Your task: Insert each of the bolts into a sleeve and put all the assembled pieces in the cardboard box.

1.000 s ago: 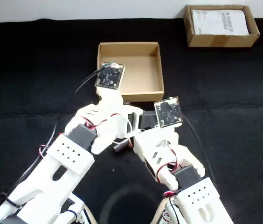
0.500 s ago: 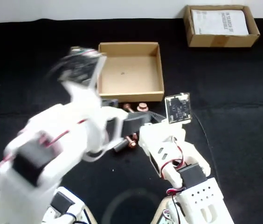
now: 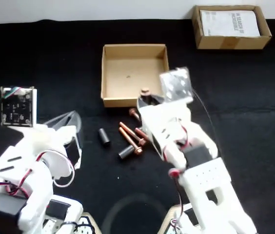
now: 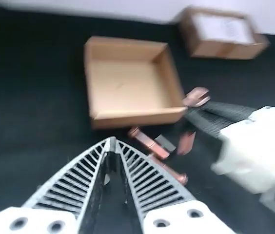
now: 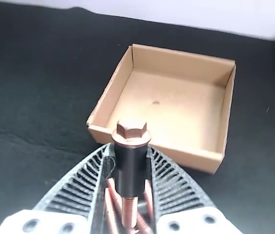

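One assembled piece [image 5: 129, 168], a copper bolt seated in a dark sleeve, is standing upright between the fingers of the right gripper [image 5: 130, 148], which are clamping on the sleeve's sides. The cardboard box [image 5: 176, 112] is lying just ahead of the fingertips, with its near wall between the piece and the open floor.

To do this step well, I judge the arm should be carrying the piece forward over that near wall before lowering. It should be staying high enough that the thread hanging below the sleeve is not catching the rim. It should be releasing only when low over the floor, so the bolt is not sliding out.

The left gripper [image 4: 112, 145] is swinging well back from the box, its fingers together with nothing between them. Loose bolts [image 3: 131, 136] and two sleeves [image 3: 104, 137] are lying beneath and behind the right gripper.

The thread's tip is running out of the right wrist view. From above, the right arm is covering part of the loose pile, so an exact count is not possible. The left wrist view is smearing the pieces near the box.
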`<move>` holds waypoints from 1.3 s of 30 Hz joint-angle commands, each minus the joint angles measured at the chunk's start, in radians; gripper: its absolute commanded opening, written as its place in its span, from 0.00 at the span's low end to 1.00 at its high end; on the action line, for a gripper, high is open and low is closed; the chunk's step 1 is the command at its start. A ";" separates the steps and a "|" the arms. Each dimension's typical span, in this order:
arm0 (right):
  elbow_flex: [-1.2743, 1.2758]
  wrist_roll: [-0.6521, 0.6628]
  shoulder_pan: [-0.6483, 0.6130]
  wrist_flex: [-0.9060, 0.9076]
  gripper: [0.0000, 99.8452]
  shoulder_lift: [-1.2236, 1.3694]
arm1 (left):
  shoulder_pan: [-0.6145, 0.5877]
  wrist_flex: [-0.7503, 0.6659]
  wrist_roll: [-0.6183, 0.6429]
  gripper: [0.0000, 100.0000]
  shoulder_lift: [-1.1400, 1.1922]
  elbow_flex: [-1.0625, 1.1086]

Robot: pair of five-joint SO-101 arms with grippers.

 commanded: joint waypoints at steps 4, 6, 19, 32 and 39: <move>-0.259 0.264 0.016 0.002 0.01 0.245 | -0.162 -0.167 0.000 0.01 -0.208 0.401; -0.294 0.388 0.016 0.002 0.01 0.305 | -0.228 -0.249 0.000 0.01 -0.295 0.522; -0.532 0.922 0.021 -0.005 0.01 0.648 | -0.591 -0.417 -0.002 0.01 -0.526 0.869; -0.693 1.129 0.105 -0.231 0.01 1.015 | -0.595 -0.459 0.000 0.01 -0.539 1.052; -0.682 1.126 0.105 -0.228 0.03 1.064 | -0.595 -0.505 0.000 0.01 -0.539 1.109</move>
